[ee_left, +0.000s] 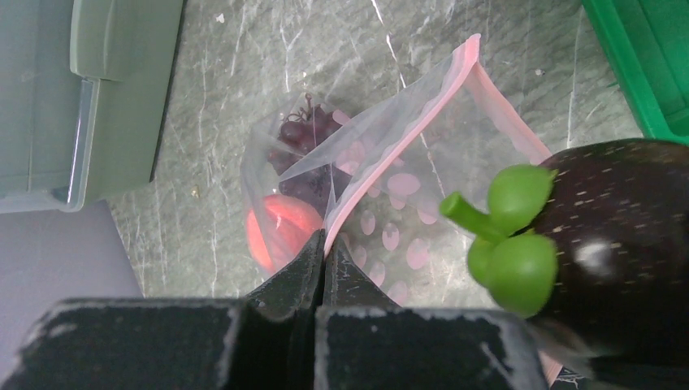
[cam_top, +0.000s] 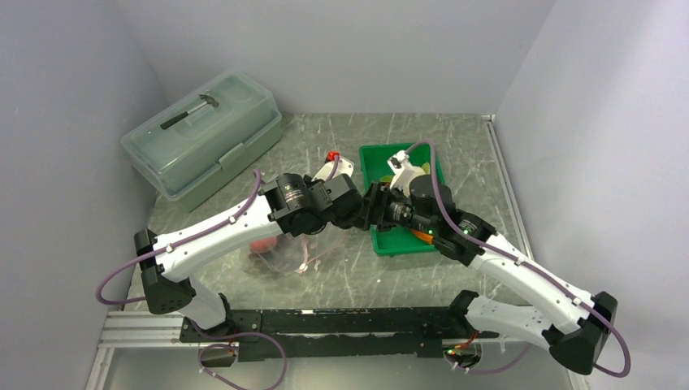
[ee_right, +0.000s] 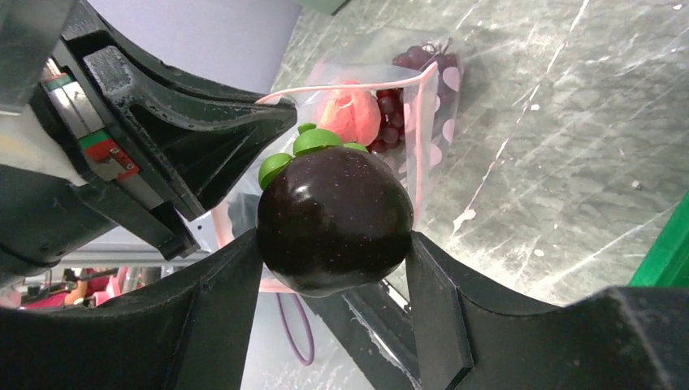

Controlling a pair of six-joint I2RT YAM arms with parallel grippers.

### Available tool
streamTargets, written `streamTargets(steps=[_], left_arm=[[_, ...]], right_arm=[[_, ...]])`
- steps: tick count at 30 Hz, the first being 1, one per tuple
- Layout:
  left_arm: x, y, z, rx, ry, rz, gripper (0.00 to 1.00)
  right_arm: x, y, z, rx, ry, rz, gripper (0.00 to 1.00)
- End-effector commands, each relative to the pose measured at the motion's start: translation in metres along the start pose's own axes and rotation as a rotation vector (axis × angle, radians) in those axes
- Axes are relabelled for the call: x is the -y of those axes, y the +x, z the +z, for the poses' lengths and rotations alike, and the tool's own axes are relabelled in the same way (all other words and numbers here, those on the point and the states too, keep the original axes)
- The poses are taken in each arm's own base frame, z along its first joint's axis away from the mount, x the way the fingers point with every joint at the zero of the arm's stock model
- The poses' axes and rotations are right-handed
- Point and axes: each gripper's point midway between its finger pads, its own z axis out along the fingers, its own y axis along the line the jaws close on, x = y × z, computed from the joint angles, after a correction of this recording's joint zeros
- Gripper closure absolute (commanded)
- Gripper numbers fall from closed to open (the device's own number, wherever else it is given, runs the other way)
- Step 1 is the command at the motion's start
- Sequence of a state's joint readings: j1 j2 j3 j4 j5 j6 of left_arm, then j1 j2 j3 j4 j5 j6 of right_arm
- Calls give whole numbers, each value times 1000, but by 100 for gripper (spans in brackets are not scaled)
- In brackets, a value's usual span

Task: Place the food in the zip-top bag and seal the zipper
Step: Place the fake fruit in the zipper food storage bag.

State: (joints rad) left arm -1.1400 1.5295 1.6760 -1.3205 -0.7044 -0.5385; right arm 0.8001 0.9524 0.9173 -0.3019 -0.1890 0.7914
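Right claw (ee_right: 333,248) clamps dark mangosteen (ee_right: 329,211) beside the open zip-top bag (ee_right: 443,101).

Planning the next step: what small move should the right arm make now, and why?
Probably ease the right gripper forward so the dark mangosteen it holds passes the zipper into the zip-top bag. The left gripper pinches the mouth edge open, the mangosteen sits at it, and peach and grapes lie inside.
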Motion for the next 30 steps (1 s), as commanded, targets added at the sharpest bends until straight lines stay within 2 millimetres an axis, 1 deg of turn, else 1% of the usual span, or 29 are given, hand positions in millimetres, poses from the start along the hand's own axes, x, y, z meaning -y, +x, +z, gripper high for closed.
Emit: streamTargets(steps=[1,6,10,14,20,23,27,30], left_arm=[[-1,-12,-8,53,18,-47,100],[-2,-12,-9,53,19,-50,100],[-1,-12,-10,56,27,-56,100],[-2,-12,-11,58,31,-58,100],[-3,-13,-13,64,34,-63,100],[-4,-12,-12,61,30,-64,100],[-4,-11,-13,59,32,-66,100],[-5,-11,-13,61,31,-68,100]], right_arm=[[-33,-27,4,91,-71,-16,65],[-36,-25,16,83,-58,-13,64],[-35,-23,24,75,-46,-10,60],[-35,-19,31,64,-36,-6,54],[-32,-19,37,64,-23,0,41],[-35,-17,41,54,-38,3,38],[-34,-17,45,59,-35,16,29],[-35,-16,48,54,-36,24,26]])
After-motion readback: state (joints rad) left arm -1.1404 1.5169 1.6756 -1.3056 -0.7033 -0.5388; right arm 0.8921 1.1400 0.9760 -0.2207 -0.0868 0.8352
